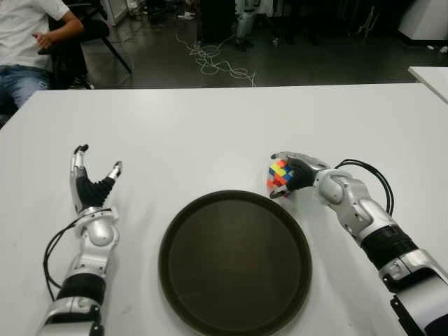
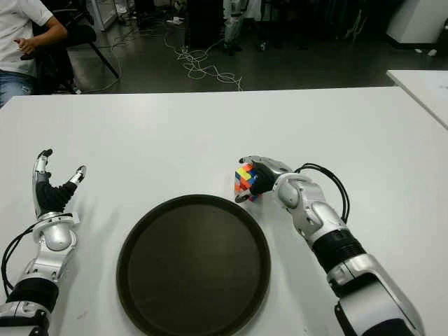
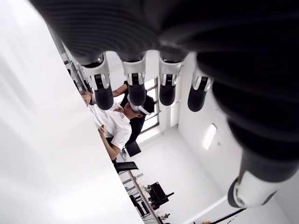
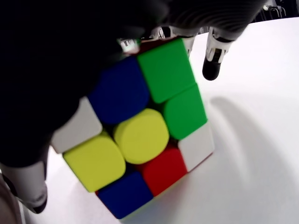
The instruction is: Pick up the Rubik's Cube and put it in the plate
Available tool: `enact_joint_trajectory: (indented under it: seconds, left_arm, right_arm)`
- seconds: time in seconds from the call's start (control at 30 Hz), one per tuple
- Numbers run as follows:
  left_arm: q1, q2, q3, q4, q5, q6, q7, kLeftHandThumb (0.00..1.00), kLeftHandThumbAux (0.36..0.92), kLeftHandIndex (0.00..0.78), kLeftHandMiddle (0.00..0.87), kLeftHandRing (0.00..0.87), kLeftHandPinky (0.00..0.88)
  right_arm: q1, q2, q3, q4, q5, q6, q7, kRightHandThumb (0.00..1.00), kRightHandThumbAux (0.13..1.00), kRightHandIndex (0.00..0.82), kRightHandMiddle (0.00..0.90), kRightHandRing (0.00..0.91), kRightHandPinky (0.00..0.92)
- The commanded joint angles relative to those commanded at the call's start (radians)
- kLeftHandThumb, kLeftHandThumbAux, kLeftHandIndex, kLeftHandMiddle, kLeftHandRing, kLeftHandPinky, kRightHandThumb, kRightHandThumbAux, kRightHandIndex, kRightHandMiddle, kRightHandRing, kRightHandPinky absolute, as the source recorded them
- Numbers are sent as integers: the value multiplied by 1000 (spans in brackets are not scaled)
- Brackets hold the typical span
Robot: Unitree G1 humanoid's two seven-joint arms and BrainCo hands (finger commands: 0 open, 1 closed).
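Rubik's Cube (image 1: 278, 177): scrambled, with mixed blue, green, yellow, red and white stickers, sitting tilted just off the plate's far right rim and between the open fingers of the right hand (image 1: 297, 171). Plate (image 1: 235, 260): round, dark brown, shallow raised rim, nothing in it, flat on the white table near the front edge. Can't tell whether the cube's lower corner touches the table.

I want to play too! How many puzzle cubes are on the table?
1. The cube is between the open fingers of the robot's right hand, just past the far right edge of the dark plate. None shows elsewhere.
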Motion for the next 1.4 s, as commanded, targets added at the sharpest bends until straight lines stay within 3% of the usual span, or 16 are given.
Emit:
enact_joint_trajectory:
  seconds: [0.33,0.93,1.3,1.4]
  left_arm:
    - [3,3,-3,0,2,-8,-7,0,645,0,0,0,51]
    - [2,3,-4,-6,15,15,9,0,684,3,0,0,12]
    - [4,6,-7,-8,20,16,7,0,678,9,0,0,11]
    - [5,8,-9,-9,23,17,6,0,685,7,0,0,10]
  right_arm:
    - [-6,7,5,12,4,8,5,0,610,8,53,33,56]
    - [2,8,1,4,8,8,-7,0,608,8,44,30,58]
    - [-6,16,-6,77,17,-84,-91,0,635,42,84,64,69]
    - [0,19,-23,93,34,-116,-131,0,688,126,132,133,174]
